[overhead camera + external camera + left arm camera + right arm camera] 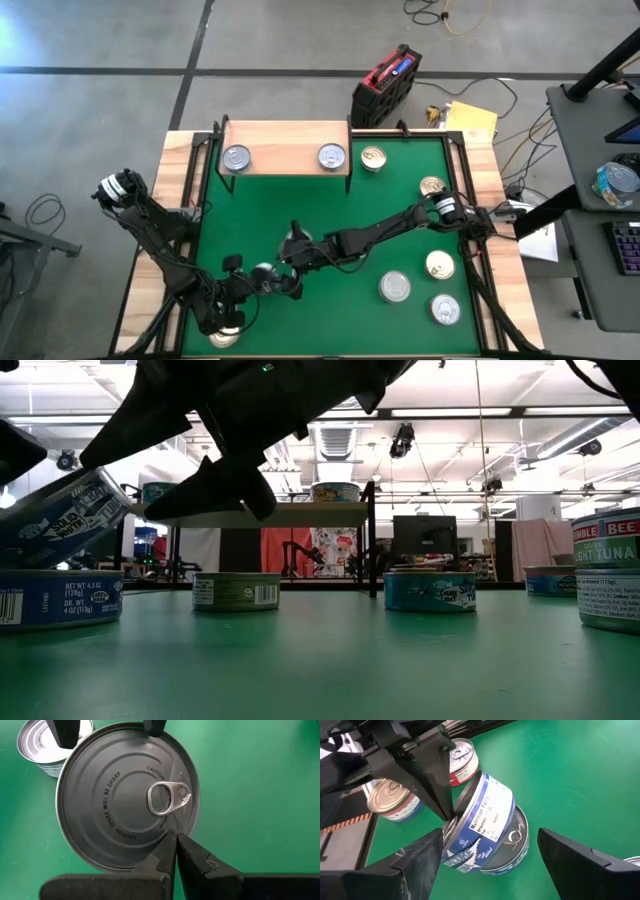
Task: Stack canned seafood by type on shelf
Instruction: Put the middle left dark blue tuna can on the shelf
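Left gripper [442, 805]: its two dark fingers are pressed together, tips meeting, near the front edge of the green mat [300, 215], left of centre; the rim of the tilted tin is pinched between them. The closed tips touch the upper rim of the tilted tin.
Right gripper [292, 262]: reaches in from the right edge of the mat toward the left gripper; its two dark fingers [420, 857] stand wide apart, one on each side of the tilted tin, not touching it.
Tilted tin [477, 827]: a round flat blue-and-white-labelled can with a silver pull-tab lid, held up by the left gripper above a second flat silver-topped tin [512, 845] that lies on the mat.
Nearby tins: a gold-topped teal-sided tin [392, 800] and a red-sided silver-topped tin [462, 760] sit just beside the pair.
Shelf [285, 145]: a small light-wood board on thin black legs at the mat's back edge, left of centre; two silver-topped tins [236, 157] stand on it, one near each end.
Loose tins: gold-topped ones [373, 157] by the back right corner, silver and gold ones [395, 288] toward the front right corner.
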You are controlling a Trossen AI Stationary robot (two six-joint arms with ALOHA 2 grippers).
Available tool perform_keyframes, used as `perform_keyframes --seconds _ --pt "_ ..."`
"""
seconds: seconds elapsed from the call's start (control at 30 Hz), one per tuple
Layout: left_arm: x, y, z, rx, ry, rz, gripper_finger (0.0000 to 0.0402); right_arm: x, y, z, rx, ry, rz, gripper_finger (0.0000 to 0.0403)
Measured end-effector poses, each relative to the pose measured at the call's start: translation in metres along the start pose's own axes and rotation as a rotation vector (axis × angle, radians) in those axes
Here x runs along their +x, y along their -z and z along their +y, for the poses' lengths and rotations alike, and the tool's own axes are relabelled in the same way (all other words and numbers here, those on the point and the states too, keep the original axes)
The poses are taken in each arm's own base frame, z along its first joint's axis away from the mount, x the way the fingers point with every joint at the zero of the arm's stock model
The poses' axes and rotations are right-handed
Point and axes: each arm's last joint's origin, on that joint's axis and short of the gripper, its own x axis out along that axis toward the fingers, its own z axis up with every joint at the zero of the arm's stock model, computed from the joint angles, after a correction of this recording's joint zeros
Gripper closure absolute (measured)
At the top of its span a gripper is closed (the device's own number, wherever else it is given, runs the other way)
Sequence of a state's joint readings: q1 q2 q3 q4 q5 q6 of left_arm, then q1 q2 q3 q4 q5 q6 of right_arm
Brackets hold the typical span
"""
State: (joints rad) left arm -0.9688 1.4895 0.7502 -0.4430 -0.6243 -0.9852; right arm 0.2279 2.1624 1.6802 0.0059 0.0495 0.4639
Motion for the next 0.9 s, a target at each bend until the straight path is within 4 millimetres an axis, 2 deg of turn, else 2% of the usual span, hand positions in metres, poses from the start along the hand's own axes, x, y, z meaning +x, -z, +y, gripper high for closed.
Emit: perform_keyframes --seconds 0.3,0.67,0.9 --pt "0.0001 -0.0013 -0.0014 -0.013 0.006 -0.022 0.0401 0.0001 -0.0011 -0.0014 0.055 -0.019 0.005 0.0105" --pt "-0.0001 -0.0023 -0.0022 -0.020 0.010 -0.033 0.0401 0.0000 -0.0040 -0.0003 0.049 -0.043 -0.018 0.0064" --pt "-0.0003 -0.0029 -0.0021 -0.022 0.004 -0.048 0.0401 0.0000 -0.0041 -0.0003 0.047 -0.043 -0.019 0.0062"
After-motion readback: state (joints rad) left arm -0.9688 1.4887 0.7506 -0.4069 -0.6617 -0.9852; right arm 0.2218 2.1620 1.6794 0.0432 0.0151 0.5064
